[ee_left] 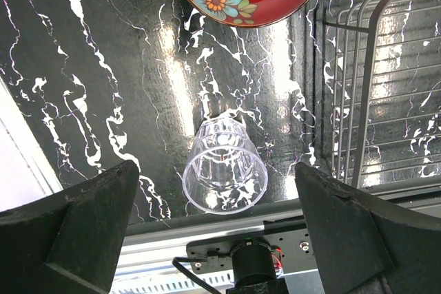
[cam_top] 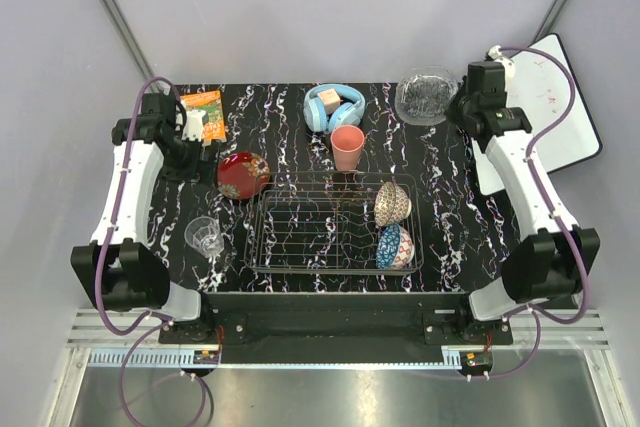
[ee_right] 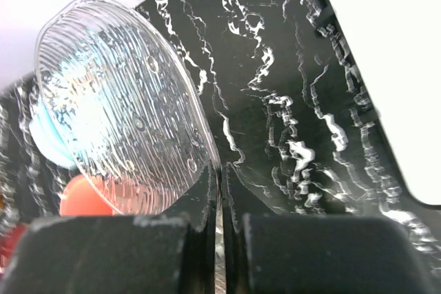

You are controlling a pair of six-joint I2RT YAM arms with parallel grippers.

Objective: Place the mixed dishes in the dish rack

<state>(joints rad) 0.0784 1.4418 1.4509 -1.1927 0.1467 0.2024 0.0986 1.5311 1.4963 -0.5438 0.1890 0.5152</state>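
Here, the right pincer [ee_right: 222, 219] pinches the clear glass dish [ee_right: 124, 108] by its rim, and the dish rack [cam_top: 300, 229] lies nearer and leftward. The left pincer [cam_top: 188, 159] hangs spread.

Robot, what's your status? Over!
Right gripper shut on glass dish rim. Left gripper open, aimed at tumbler. Dish rack: two bowls at right end. Pink cup by rack.

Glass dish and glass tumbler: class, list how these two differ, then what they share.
The glass dish is wide, shallow and ribbed; the glass tumbler is narrow and deep. The right gripper pinches the dish's rim; the tumbler stands ungripped on the table. Both are clear and outside the dish rack.
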